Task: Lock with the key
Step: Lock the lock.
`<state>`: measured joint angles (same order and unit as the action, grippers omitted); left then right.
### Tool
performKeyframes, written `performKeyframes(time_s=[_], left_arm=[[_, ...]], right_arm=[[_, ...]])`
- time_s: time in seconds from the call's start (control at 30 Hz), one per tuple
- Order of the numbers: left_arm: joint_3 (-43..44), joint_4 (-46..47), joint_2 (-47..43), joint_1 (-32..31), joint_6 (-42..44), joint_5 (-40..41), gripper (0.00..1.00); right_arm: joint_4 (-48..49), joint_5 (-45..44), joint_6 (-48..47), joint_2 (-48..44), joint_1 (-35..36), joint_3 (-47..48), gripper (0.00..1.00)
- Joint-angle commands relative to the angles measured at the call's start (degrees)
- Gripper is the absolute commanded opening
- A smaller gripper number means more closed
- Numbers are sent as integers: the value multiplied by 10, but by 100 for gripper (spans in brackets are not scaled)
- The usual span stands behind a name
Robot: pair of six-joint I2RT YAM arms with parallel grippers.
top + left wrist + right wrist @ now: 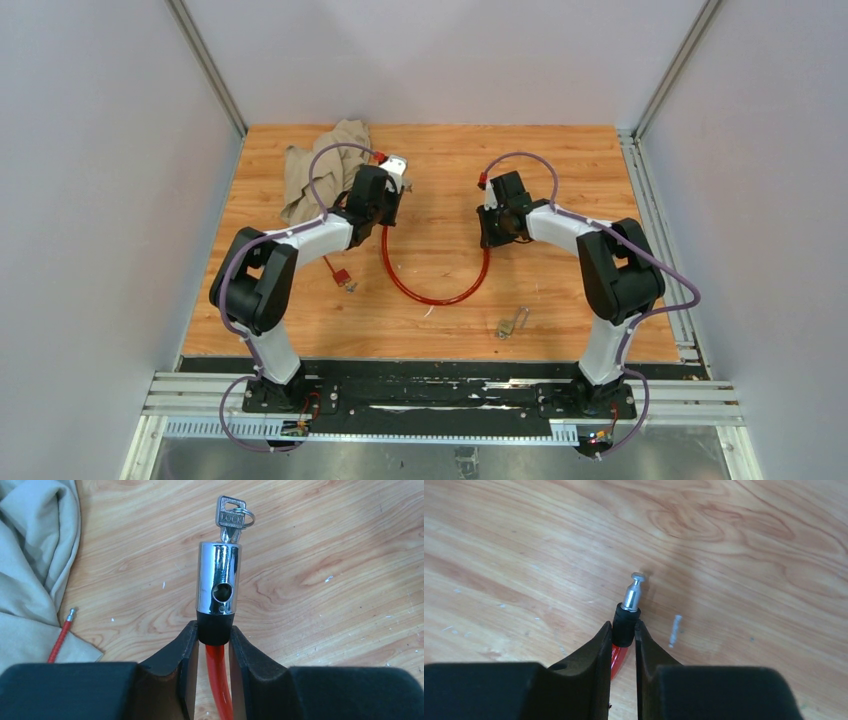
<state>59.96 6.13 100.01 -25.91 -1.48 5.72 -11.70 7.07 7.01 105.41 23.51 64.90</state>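
The key, small and silver on a ring, sticks out of the far end of the chrome lock cylinder. My left gripper is shut on the black collar under that cylinder, and the big red cable runs back between its fingers. From above, the cylinder points away from the left gripper. My right gripper is shut on the black collar at the cable's other end, its bare metal pin pointing forward. The red cable sags in a loop between the left gripper and the right gripper.
A beige cloth lies bunched at the back left, beside the left gripper. A short thin red loop with a tag lies near the left arm. A small brass padlock with its key sits by the front edge.
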Motion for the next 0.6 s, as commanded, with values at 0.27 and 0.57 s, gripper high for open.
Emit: performKeyframes(time_s=[0.27,0.57], left_arm=[[-32,94,-31,-20,63,-22,0],[-47,117,-35,-35,90,-45,0]], right_arm=[[99,368,56,26,8,92,1],[139,472,169,87,10,153,1]])
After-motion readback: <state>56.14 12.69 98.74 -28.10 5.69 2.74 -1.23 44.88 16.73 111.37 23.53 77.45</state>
